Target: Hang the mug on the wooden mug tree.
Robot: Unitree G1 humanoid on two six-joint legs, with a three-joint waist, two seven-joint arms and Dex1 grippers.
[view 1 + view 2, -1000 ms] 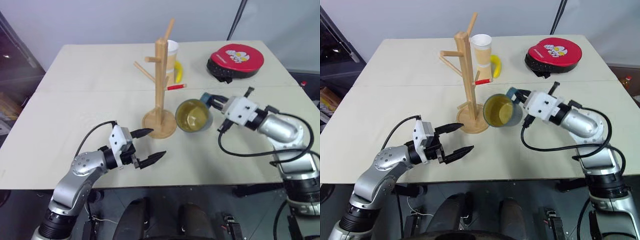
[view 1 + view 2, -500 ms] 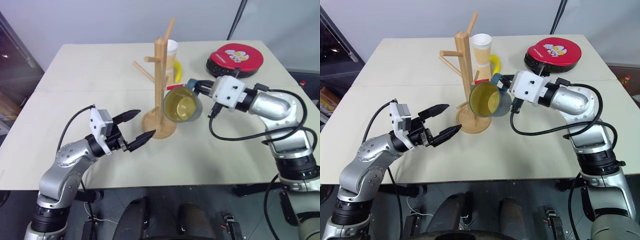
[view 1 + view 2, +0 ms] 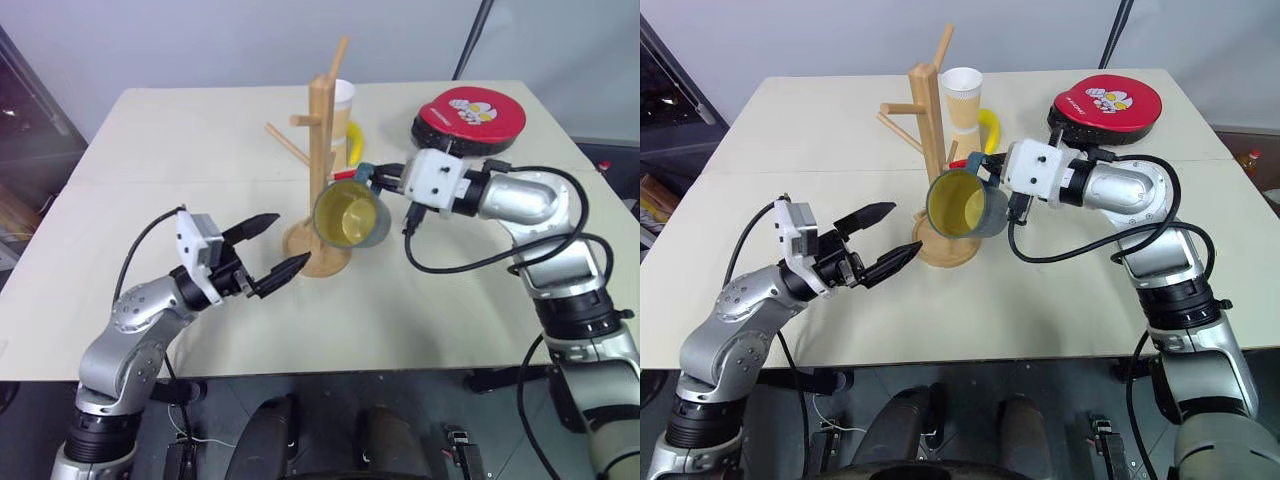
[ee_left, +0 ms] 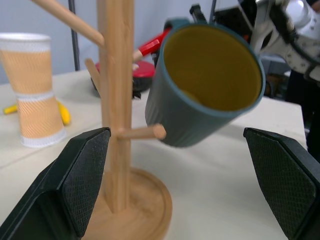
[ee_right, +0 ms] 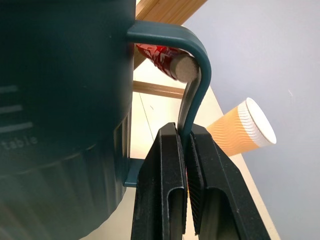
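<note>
The teal mug (image 3: 350, 215) with a yellow inside hangs in the air, tilted with its mouth toward me. My right gripper (image 5: 184, 131) is shut on its loop handle (image 5: 192, 65). The mug sits close against the right side of the wooden mug tree (image 3: 322, 150), over its round base (image 3: 312, 257). A short lower peg (image 4: 142, 132) pokes out in front of the mug's body. My left gripper (image 3: 287, 241) is open and holds nothing, just left of the base, pointing at the post.
A white-and-orange paper cup (image 3: 343, 105) and a banana (image 3: 357, 145) stand behind the tree. A red-covered peg of the tree shows through the mug's handle. A red round object (image 3: 470, 115) lies at the back right. The table's front edge (image 3: 400, 368) is near.
My right gripper lifted the mug a little higher and carried it left, up to the tree's post. My left gripper rose and stayed open.
</note>
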